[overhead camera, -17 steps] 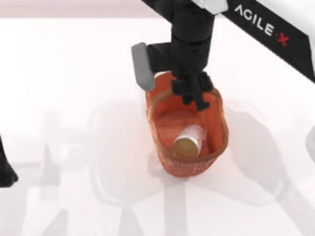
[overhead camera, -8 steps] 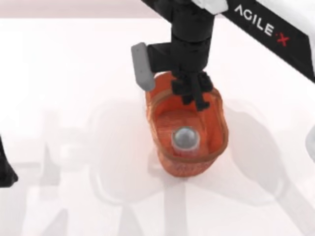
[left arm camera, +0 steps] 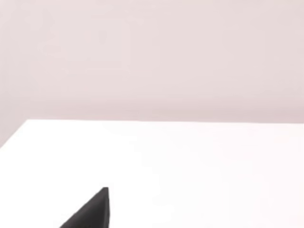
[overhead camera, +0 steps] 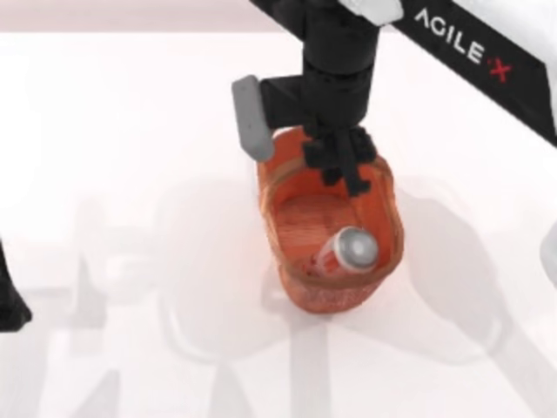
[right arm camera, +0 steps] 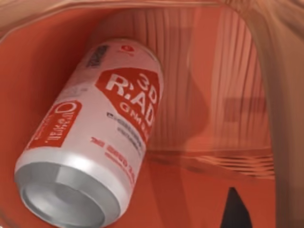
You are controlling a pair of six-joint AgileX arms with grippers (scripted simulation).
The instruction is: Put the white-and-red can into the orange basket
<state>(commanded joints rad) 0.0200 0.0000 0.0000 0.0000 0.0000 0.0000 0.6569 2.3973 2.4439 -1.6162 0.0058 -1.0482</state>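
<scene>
White counter [overhead camera: 130,174] carried orange basket [overhead camera: 287,270] near centre. White-and-red can [overhead camera: 344,254] lay tilted inside basket, silver end toward 4 o'clock wall, free of any grip. Right gripper [overhead camera: 341,167] hovered over basket's 12 o'clock rim; jaws' spread: cannot tell. Left arm [overhead camera: 10,305] parked at 9 o'clock edge.
</scene>
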